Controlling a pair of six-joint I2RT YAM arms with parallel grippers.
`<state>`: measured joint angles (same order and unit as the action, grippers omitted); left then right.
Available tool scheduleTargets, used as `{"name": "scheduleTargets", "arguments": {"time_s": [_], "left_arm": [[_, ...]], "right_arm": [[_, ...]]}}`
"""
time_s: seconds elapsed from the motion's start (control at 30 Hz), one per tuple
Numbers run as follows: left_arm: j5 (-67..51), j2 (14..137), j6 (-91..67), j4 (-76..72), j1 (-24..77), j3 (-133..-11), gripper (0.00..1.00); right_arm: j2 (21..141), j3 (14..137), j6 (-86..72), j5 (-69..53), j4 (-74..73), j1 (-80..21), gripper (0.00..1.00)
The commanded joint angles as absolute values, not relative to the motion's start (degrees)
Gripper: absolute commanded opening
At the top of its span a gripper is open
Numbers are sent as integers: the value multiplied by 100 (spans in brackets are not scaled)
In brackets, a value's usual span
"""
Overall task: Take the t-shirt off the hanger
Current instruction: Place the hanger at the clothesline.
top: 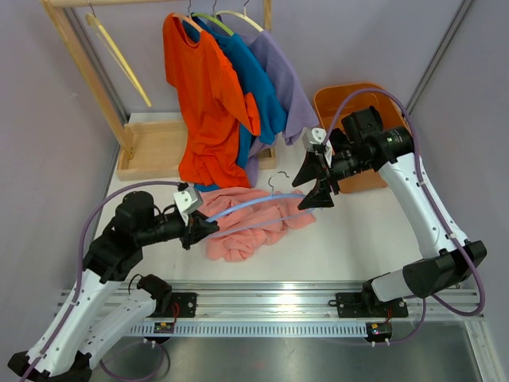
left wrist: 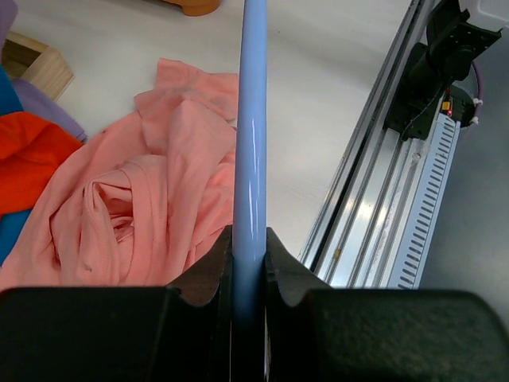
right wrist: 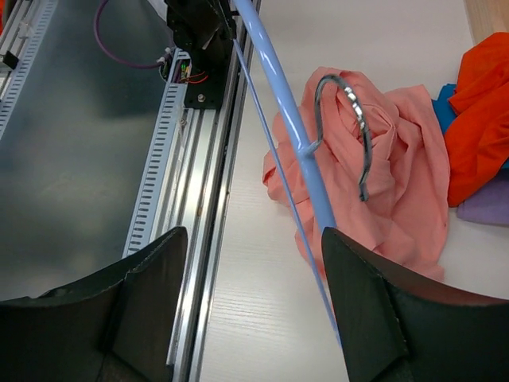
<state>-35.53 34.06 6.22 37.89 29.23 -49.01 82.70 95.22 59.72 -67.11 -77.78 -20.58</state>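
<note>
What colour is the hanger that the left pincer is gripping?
Light blue. The hanger shows best in the right wrist view.

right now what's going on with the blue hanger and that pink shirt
The two arms are working a light blue hanger well above the table. The left gripper is clamped on one end of it. The right gripper stands open at the other end, not gripping. The pink t-shirt lies crumpled on the table beneath, and the hanger's bars look bare, so the shirt appears to be off.
</note>
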Motion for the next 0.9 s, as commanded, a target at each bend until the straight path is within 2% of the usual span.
{"name": "scheduleTargets", "arguments": {"time_s": [0.0,0.1,0.27,0.47,0.7,0.87], "left_arm": [[-3130,3287,352,3480,2900,-5291,0],[-2954,3226,115,3524,2900,-5422,0],[-2672,3015,-263,3858,2900,-5739,0],[-2716,2471,-220,4192,2900,-6292,0],[-1042,2715,-360,4798,2900,-7724,0],[-45,3023,-606,4632,2900,-8620,0]], "right_arm": [[8077,9607,5451,-6699,-7868,-2083,76],[7990,9554,4510,-6251,-7070,-2004,76],[7910,9554,3255,-5942,-5961,-1153,76],[8007,9615,3138,-5722,-5687,-598,76],[7963,9361,2813,-5634,-5274,-475,77],[8033,9308,2672,-5572,-5194,-422,76]]}}
